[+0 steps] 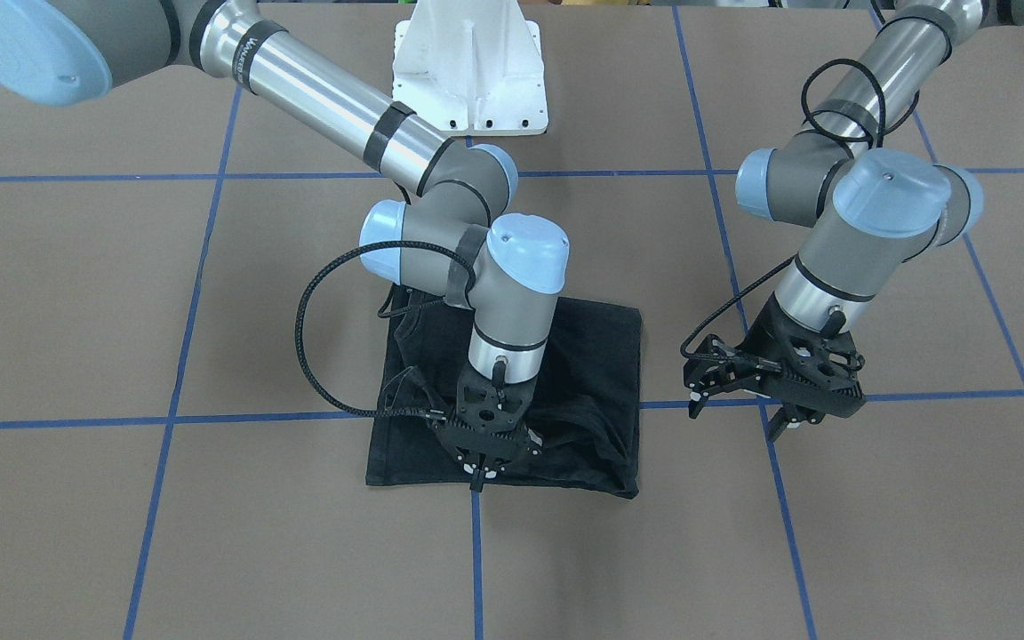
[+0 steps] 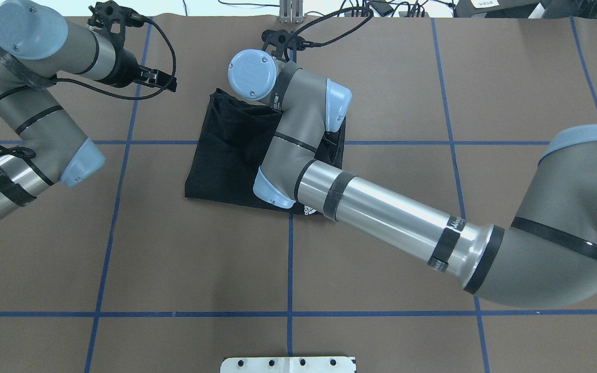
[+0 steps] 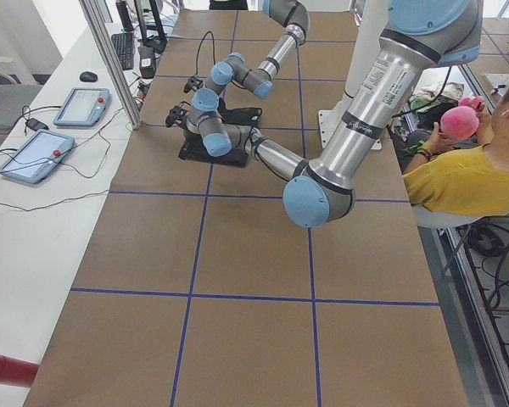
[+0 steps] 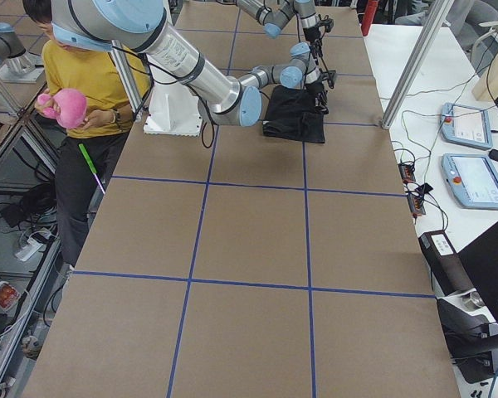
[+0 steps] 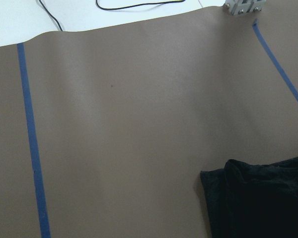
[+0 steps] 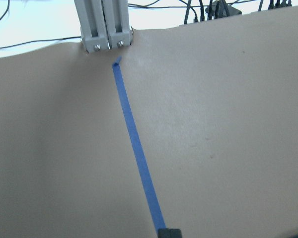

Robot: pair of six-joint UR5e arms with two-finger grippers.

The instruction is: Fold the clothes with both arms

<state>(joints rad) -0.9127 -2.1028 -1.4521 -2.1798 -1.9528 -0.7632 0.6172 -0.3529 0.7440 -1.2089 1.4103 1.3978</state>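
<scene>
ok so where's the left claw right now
In the front-facing view the left claw hangs open on the view's right, above a blue tape line on the table, beside the black T-shirt but not touching it.

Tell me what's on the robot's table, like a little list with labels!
table: brown, with blue tape lines
black T-shirt: folded into a rough square, a bit wrinkly, lying on the table
right hand: points down at the shirt's edge, looks shut; can't tell if it grips the cloth
left hand: open, off to the side of the shirt, holding nothing
</scene>
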